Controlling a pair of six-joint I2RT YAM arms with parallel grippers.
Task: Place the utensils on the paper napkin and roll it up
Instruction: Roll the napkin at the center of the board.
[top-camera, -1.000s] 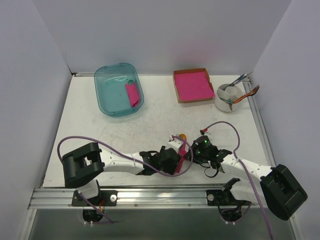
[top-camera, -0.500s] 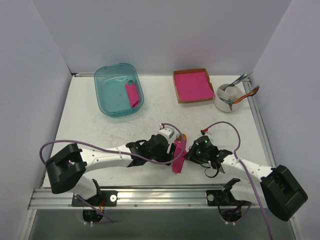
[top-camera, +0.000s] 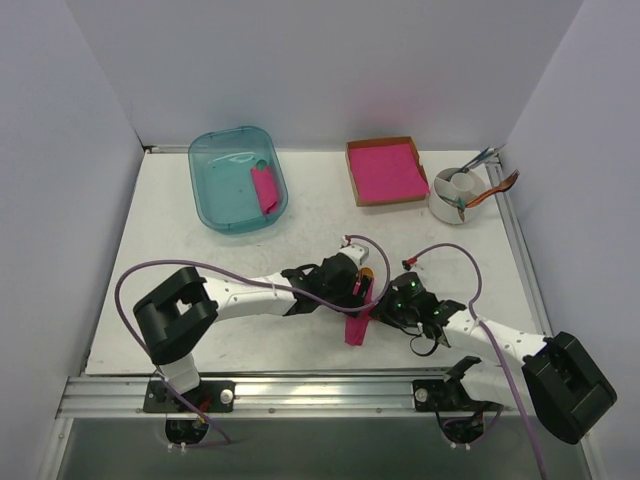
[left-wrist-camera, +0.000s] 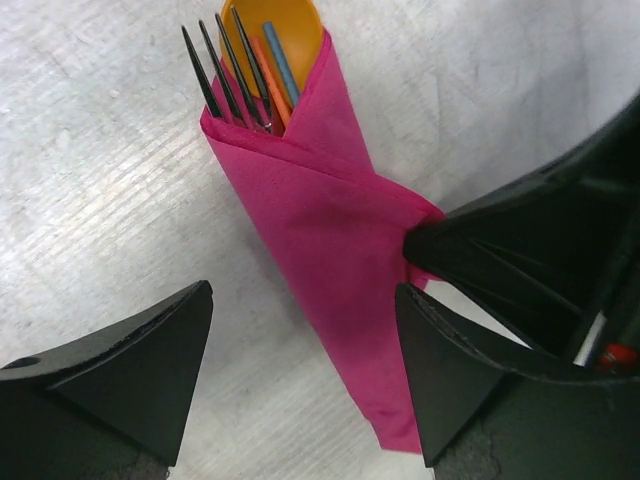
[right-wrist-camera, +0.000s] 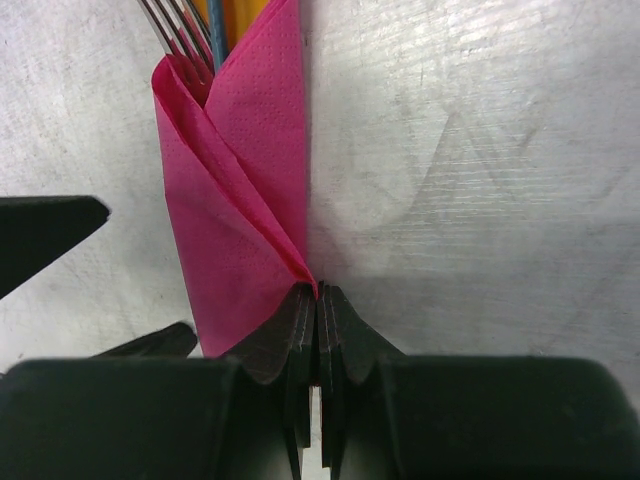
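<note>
Right wrist view: the right gripper (right-wrist-camera: 318, 300) is seen closed, pinching a fold of the rolled magenta-pink paper napkin (right-wrist-camera: 240, 200) on the white desk (right-wrist-camera: 450, 150). The left gripper (left-wrist-camera: 300, 335) is spread open astride it. Beyond, a silver-grey fork (right-wrist-camera: 180, 30) and an orange spoon (left-wrist-camera: 295, 25) are seen protruding.

Napkin (right-wrist-camera: 240, 200) lies rolled into a narrow wrap on the table (right-wrist-camera: 470, 150). Fork (right-wrist-camera: 180, 30) tines and the orange spoon (right-wrist-camera: 245, 12) protrude from its far end. Right gripper (right-wrist-camera: 317, 300) has its jaws pressed together, pinching the fold at the wrap's right edge.
</note>
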